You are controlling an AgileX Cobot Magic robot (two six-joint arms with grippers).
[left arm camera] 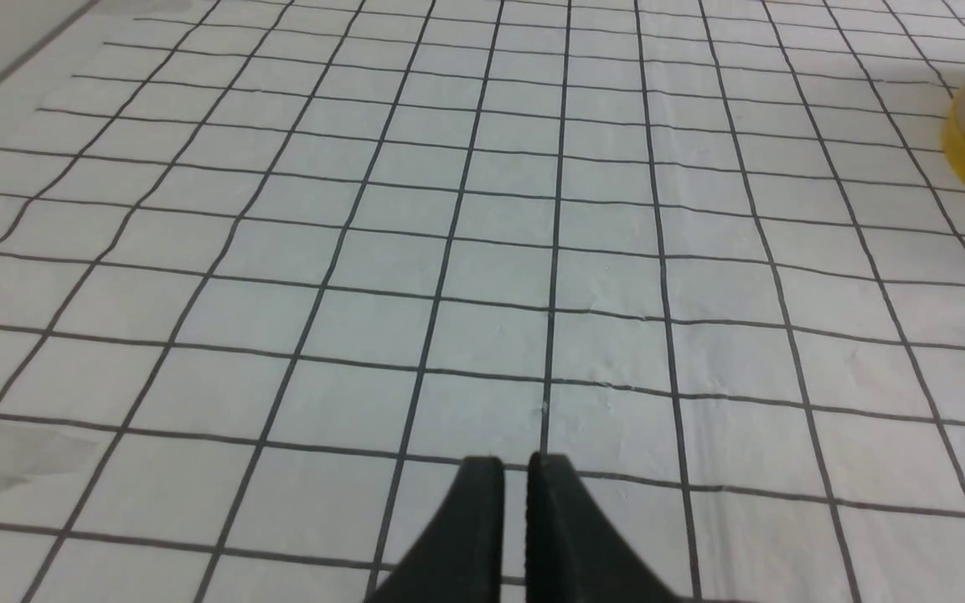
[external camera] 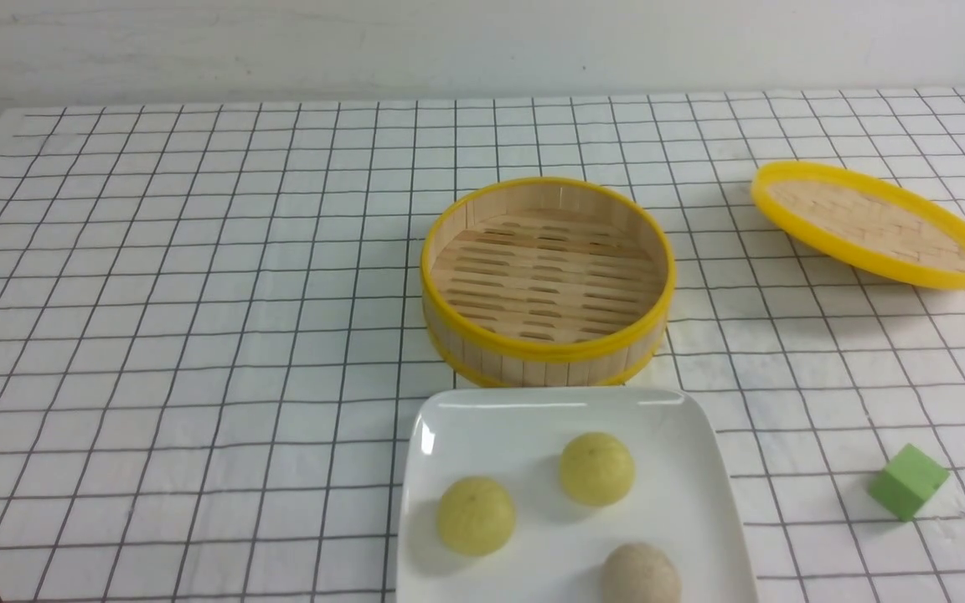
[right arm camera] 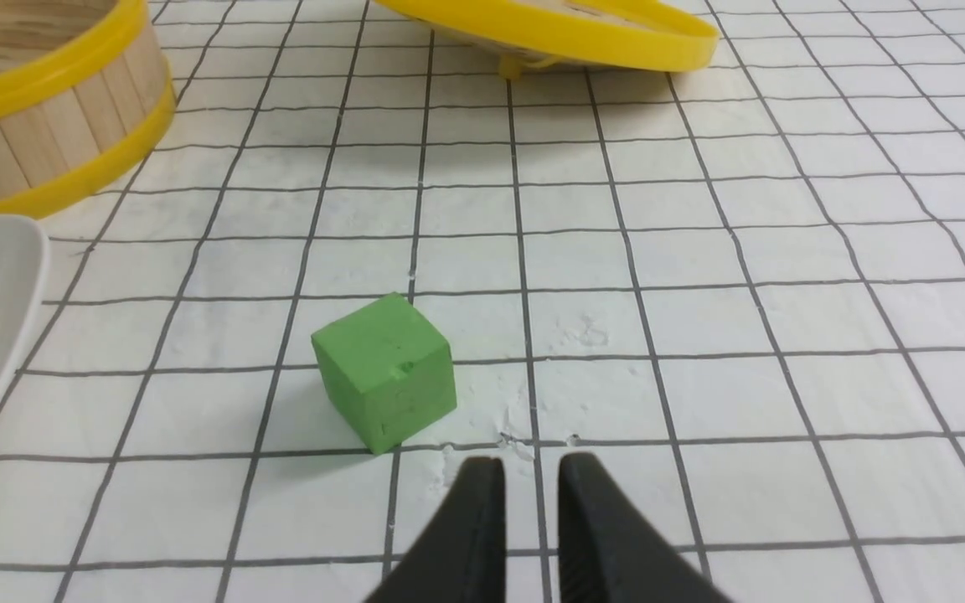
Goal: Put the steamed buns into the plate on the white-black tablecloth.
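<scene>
While both hang empty, left gripper (left arm camera: 515,469) and right gripper (right arm camera: 530,469) stand slightly parted.

Three buns (external camera: 596,469) on the plate (external camera: 482,419) (steamer (external camera: 546,280) just behind), cube (external camera: 908,481) right.

Three steamed buns (external camera: 596,469), one plate (external camera: 466,419)

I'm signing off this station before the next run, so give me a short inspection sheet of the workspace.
Surface: white-black tablecloth, flat, slightly creased.
Job's things: three steamed buns, two yellow-green and one beige, all in the plate.
Clutter: empty bamboo steamer basket behind the plate; its lid tilted, far right; green cube right of the plate.
Grippers: left gripper and right gripper slightly parted, holding nothing, over bare cloth.
Cables: nothing seen.
Surroundings: plain white wall.
</scene>
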